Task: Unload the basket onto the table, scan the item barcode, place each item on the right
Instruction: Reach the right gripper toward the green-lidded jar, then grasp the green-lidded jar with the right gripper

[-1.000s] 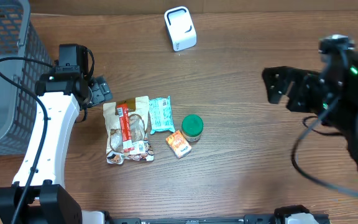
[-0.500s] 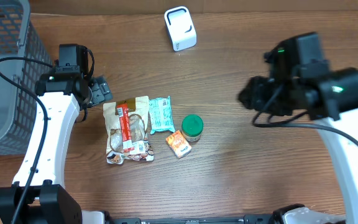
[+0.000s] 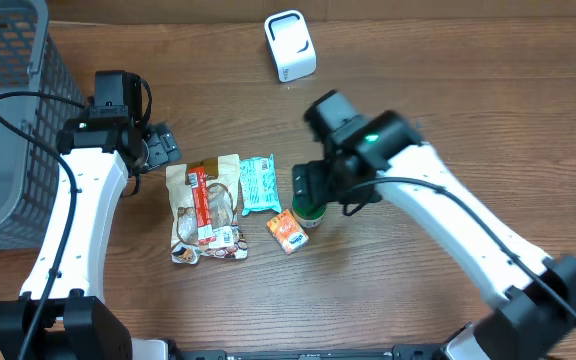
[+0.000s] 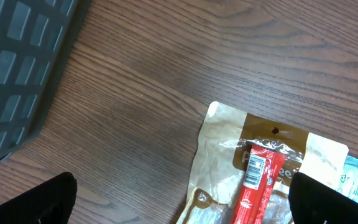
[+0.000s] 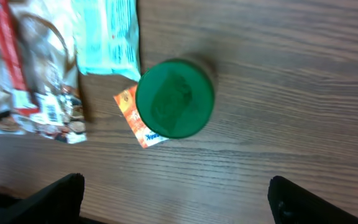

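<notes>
Several items lie in the middle of the table: a tan snack pouch (image 3: pixel 205 205) with a red stick on it, a teal packet (image 3: pixel 259 183), an orange packet (image 3: pixel 287 232) and a green-lidded jar (image 3: pixel 309 203). The white scanner (image 3: pixel 290 45) stands at the back. My right gripper (image 3: pixel 330 190) hovers open over the jar. In its wrist view the green lid (image 5: pixel 174 98) lies ahead of the empty gap of the right gripper (image 5: pixel 176 199). My left gripper (image 3: pixel 158 148) is open and empty, just left of the pouch (image 4: pixel 229 155). The red stick's barcode (image 4: pixel 255 163) faces up.
A grey mesh basket (image 3: pixel 8 100) fills the far left corner, close to the left arm, and its wall (image 4: pixel 17 68) shows in the left wrist view. Bare wood table (image 3: pixel 448 300) lies to the right and front of the items.
My right arm has swung in from the far right edge to the middle, over the green-lidded jar. The left arm and the items have not moved.
</notes>
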